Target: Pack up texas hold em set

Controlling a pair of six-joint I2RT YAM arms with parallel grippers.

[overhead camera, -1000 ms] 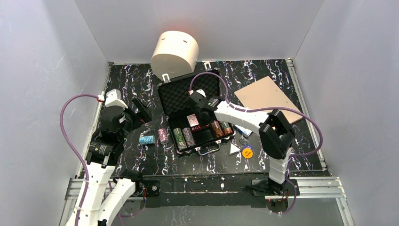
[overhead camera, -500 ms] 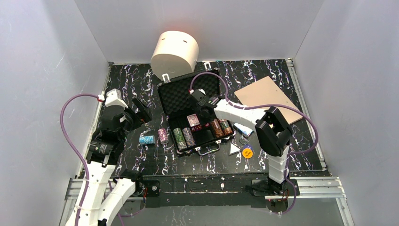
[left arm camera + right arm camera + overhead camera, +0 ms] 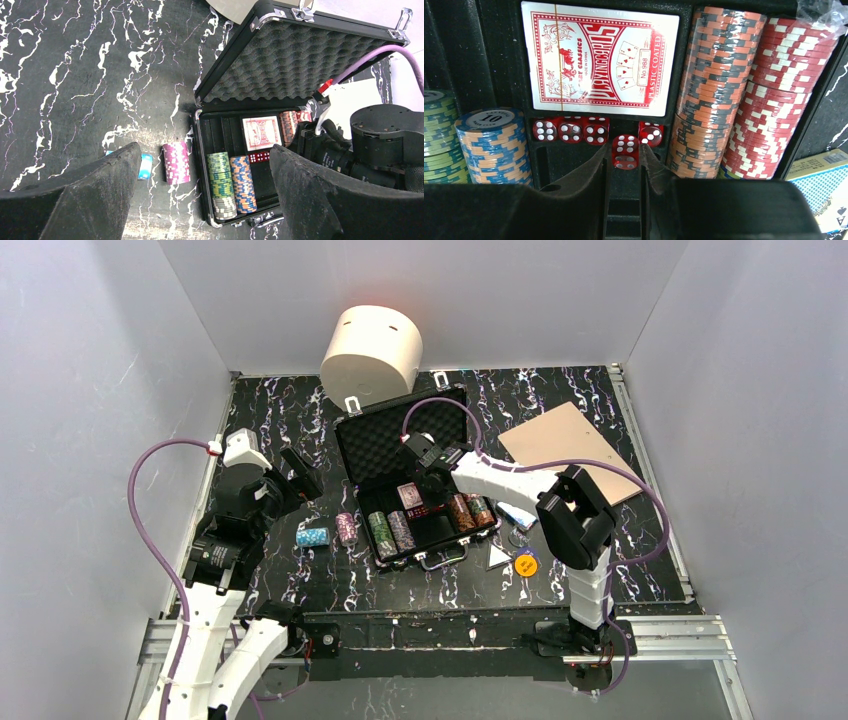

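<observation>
The black briefcase [image 3: 400, 432] lies open mid-table, its foam lid [image 3: 295, 60] raised. Inside are a red card deck [image 3: 599, 65], four red dice in a row [image 3: 569, 130], a green chip stack [image 3: 221, 185], a blue-orange stack [image 3: 494, 145], an orange-grey stack [image 3: 714, 90] and a red stack [image 3: 784, 95]. My right gripper [image 3: 625, 160] is in the case, shut on a red die [image 3: 625, 151] just above the dice slot. My left gripper [image 3: 205, 155] is open and empty above the table, left of the case. A purple stack [image 3: 346, 528] and a blue stack [image 3: 312, 536] lie outside it.
A blue card deck [image 3: 518, 515], a yellow button [image 3: 527, 564] and a white triangular piece [image 3: 497, 557] lie right of the case. A cream cylinder [image 3: 372, 352] stands behind the lid. A tan board [image 3: 570, 448] lies at the back right. White walls enclose the table.
My right arm has lowered its gripper slightly over the dice slot. The left arm has not moved.
</observation>
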